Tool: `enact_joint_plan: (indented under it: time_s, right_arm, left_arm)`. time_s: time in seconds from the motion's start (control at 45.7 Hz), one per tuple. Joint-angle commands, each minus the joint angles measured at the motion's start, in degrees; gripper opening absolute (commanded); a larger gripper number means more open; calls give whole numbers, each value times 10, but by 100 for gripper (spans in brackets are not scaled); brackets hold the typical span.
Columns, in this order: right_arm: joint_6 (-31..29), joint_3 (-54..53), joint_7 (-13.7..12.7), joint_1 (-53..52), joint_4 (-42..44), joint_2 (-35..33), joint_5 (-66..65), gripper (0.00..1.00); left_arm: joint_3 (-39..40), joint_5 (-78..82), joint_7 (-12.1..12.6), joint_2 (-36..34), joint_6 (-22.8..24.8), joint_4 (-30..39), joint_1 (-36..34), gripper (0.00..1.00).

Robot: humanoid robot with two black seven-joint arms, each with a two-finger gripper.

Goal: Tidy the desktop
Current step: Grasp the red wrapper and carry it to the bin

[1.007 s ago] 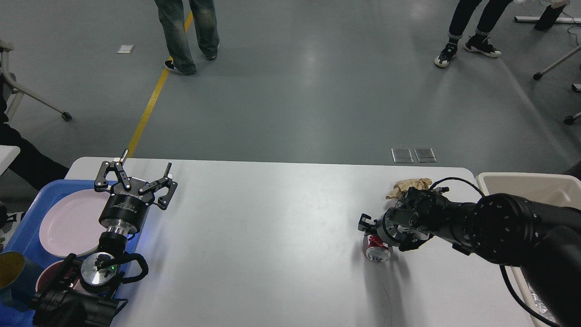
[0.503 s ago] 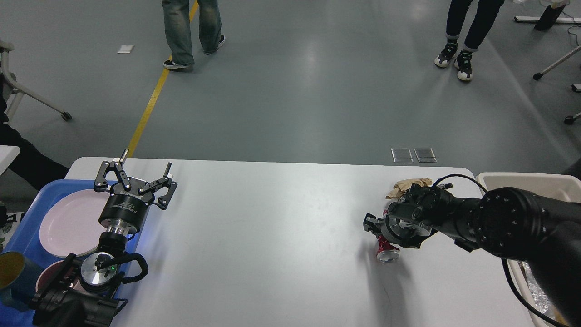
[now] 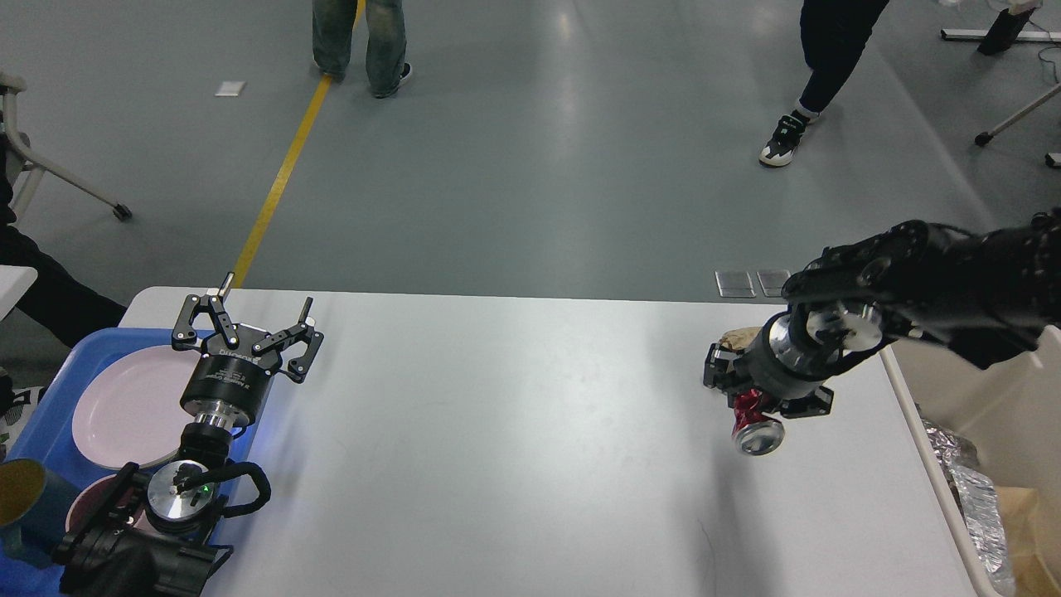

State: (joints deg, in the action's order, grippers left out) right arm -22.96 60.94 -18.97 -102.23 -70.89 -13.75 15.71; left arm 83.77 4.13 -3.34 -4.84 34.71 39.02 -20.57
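The white desktop (image 3: 497, 431) fills the lower half of the head view. My right gripper (image 3: 758, 396) hangs above its right side, shut on a crushed red can (image 3: 753, 419) whose silver end faces down toward me. The can is lifted off the surface. A crumpled brown paper (image 3: 738, 337) lies just behind the gripper, mostly hidden by it. My left gripper (image 3: 249, 319) stands open at the far left with nothing between its fingers, over the edge of the blue tray (image 3: 46, 419).
The blue tray holds a pink plate (image 3: 124, 406), a second smaller dish (image 3: 91, 506) and a yellow-lined cup (image 3: 21, 497). A beige bin (image 3: 978, 473) at the right edge contains foil and brown paper. People walk on the floor beyond the desktop.
My right arm has risen and swung right toward the bin, carrying the red can up off the desktop. The left arm has not moved.
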Motion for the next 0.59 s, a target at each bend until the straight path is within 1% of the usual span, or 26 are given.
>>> enact_joint_plan:
  time_s: [0.0, 0.109, 0.197, 0.219, 0.306, 0.328, 0.35, 0.372, 0.569]
  right_arm:
    - [-95, 37, 3, -103, -39, -10, 5, 0]
    - [-147, 76, 8, -179, -76, -9, 5, 0]
    - [-187, 109, 25, -225, -95, -12, 5, 0]
    - [-206, 131, 51, -246, -106, -18, 5, 0]
    - [-226, 167, 113, -283, -122, -22, 5, 0]
    - [-229, 175, 127, -291, -125, -22, 5, 0]
    - [-233, 182, 133, -296, -127, -22, 5, 0]
    - [-236, 187, 138, -300, -128, -22, 5, 0]
    - [-224, 213, 135, -298, -121, -41, -2, 0]
  left_arm:
    - [0, 0, 0, 0, 0, 0, 0, 97]
    - [0, 0, 0, 0, 0, 0, 0, 97]
    - [0, 0, 0, 0, 0, 0, 0, 97]
    - [0, 0, 0, 0, 0, 0, 0, 97]
    - [0, 0, 0, 0, 0, 0, 0, 97]
    - [0, 0, 0, 0, 0, 0, 0, 97]
    - [0, 0, 0, 0, 0, 0, 0, 97]
    - [0, 0, 0, 0, 0, 0, 0, 97]
    - [0, 0, 0, 0, 0, 0, 0, 97]
